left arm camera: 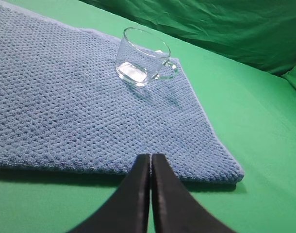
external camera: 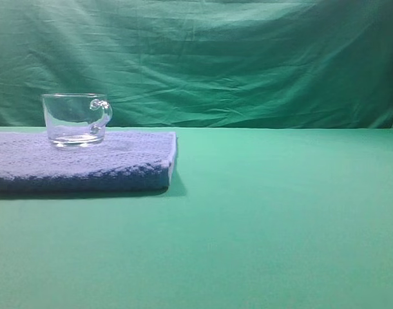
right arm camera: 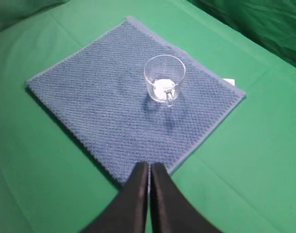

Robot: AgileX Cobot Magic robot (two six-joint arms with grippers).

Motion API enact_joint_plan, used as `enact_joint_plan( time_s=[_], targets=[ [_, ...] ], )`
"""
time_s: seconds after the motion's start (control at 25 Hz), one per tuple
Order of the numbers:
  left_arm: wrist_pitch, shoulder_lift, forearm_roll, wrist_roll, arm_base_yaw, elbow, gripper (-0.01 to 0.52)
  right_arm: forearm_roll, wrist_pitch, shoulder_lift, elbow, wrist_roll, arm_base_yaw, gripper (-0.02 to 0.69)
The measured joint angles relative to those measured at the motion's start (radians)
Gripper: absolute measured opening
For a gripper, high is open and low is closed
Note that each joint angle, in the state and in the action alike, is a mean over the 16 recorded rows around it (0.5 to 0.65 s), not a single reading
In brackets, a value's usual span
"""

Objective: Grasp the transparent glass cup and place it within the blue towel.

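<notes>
- Cup placement looks done: the transparent glass cup (external camera: 76, 120) stands upright on the blue towel (external camera: 87, 161), inside its edges, nearer the middle than the far corner in the right wrist view.
- The cup's small loop handle points right in the high view; nothing touches the glass.
- The left hand (left arm camera: 151, 162) has its two dark fingers pressed together with no gap, holding nothing, well apart from the cup and over the towel's near edge.
- The right hand (right arm camera: 149, 170) is likewise fully closed and empty, hanging above the towel's near corner.
- The towel lies flat on the green worktop (external camera: 280, 219).
- Judged from this, nothing remains of the task beyond perhaps parking the arms; neither arm shows in the high view.
</notes>
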Motion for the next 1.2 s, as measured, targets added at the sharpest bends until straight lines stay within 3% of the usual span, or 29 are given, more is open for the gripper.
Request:
enact_joint_plan(
  time_s=[0.48,1.2],
  targets=[
    [0.000,0.000,0.000,0.000,0.000,0.000,0.000,-0.073,-0.162,-0.355,0.353,0.102,-0.070,0.000],
    [0.000,0.000,0.000,0.000,0.000,0.000,0.000,-0.150,-0.340,-0.862,0.806,0.161,-0.600,0.000]
  ],
)
